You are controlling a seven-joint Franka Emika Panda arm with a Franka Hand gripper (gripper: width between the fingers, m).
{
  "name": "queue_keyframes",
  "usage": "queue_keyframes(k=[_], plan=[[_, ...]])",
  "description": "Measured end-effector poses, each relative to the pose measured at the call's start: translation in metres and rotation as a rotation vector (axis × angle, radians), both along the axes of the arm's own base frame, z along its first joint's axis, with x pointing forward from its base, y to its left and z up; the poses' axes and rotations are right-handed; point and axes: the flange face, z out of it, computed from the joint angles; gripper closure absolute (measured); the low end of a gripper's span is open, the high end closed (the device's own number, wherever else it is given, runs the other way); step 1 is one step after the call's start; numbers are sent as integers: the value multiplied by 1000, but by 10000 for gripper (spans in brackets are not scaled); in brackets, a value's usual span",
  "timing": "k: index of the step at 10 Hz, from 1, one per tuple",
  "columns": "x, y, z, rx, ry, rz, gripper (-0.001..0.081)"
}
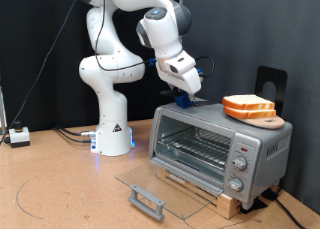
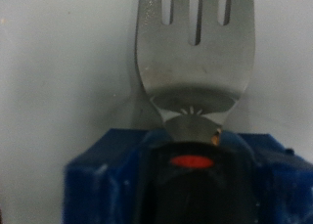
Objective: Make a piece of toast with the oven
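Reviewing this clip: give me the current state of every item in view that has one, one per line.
oven: door swung fully down and open, wire rack inside bare.
slices of bread: two, stacked on a wooden board on the oven top, not yet in the oven.
fork: between the blue fingers, tines pointing away from the hand.
gripper: open, low over the oven top beside the bread.
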Motion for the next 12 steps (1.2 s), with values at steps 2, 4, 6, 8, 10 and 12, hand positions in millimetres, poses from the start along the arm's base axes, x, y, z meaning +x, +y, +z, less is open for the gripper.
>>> queue_keyframes(k=[2,4,6,8,10,12], plan=[[3,2,-6,2,5,-5,-4],[4,3,-10,7,14,-7,-4],[4,3,-13,7,22,-2,122],[5,3,-14,6,23,-3,261],[5,3,-13,6,23,-4,407],[5,2,-13,8,23,-7,407]])
